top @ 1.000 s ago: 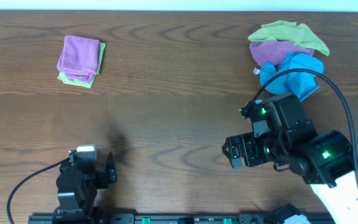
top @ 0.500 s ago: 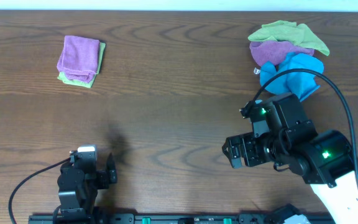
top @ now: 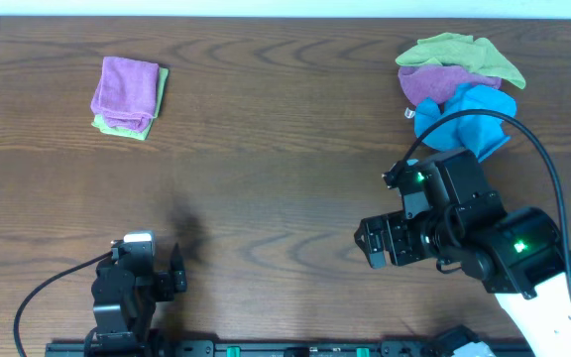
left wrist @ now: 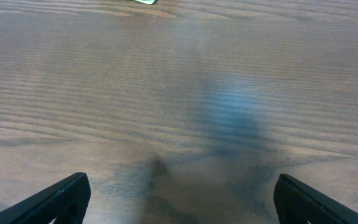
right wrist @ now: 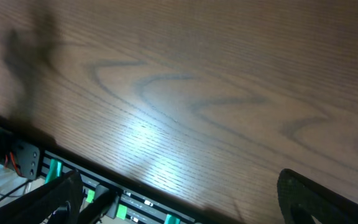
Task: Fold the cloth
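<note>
A pile of unfolded cloths lies at the table's back right: a green cloth (top: 461,52) on top, a purple cloth (top: 434,83) under it, and a blue cloth (top: 467,114) in front. A folded purple cloth (top: 126,89) rests on a folded green cloth (top: 145,128) at the back left. My right gripper (top: 373,244) is open and empty, raised over bare wood at the front right, well in front of the pile. My left gripper (top: 177,270) is open and empty near the front left edge. Both wrist views show bare wood between the fingers.
The brown wooden table (top: 266,169) fills the view. A black rail with green clips (right wrist: 135,205) runs along the front edge. A black cable (top: 523,139) arcs from the right arm past the blue cloth.
</note>
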Tool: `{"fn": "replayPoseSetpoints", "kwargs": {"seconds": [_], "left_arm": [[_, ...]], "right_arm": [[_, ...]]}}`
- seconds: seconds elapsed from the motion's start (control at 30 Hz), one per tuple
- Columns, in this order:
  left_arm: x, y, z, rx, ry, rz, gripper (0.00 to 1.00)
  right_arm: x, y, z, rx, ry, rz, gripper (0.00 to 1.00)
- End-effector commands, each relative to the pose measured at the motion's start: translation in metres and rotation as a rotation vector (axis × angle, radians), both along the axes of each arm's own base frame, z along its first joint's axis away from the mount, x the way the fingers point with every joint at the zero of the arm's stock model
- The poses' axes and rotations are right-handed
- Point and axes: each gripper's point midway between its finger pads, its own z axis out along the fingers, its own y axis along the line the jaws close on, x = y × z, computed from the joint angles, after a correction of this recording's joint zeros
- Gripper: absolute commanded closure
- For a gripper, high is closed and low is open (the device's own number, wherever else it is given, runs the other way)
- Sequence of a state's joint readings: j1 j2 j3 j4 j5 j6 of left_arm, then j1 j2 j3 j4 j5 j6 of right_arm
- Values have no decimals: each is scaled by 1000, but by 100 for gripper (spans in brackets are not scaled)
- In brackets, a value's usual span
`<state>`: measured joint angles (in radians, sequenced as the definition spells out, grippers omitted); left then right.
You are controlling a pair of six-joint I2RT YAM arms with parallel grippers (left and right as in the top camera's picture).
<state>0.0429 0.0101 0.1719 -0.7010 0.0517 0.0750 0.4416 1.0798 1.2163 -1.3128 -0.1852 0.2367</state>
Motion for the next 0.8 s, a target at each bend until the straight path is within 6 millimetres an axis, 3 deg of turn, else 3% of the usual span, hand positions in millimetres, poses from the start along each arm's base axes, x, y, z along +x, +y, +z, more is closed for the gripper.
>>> {"fn": "replayPoseSetpoints", "kwargs": {"seconds": [0.0,0.23,0.37,0.5,0.6,0.77], "left_arm": [[-2,1,-6,-3,14,13,5],[-2,1,-6,-3,14,13,5],[-2,1,-6,-3,14,13,5],[-2,1,-6,-3,14,13,5],[-2,1,-6,-3,14,13,4],[-2,1,-6,-3,14,13,5]], "right_arm": [[2,0,3,-2,-13,3,1],[6,-4,3,-30,-41,14,1],[56,-15,18,-142,-297,24,1],[78,-31,39,-165,-513,18,1],[77,-58,45,-148,-620,-94,1],[58,-102,17,-171,-677,-249,1]]}}
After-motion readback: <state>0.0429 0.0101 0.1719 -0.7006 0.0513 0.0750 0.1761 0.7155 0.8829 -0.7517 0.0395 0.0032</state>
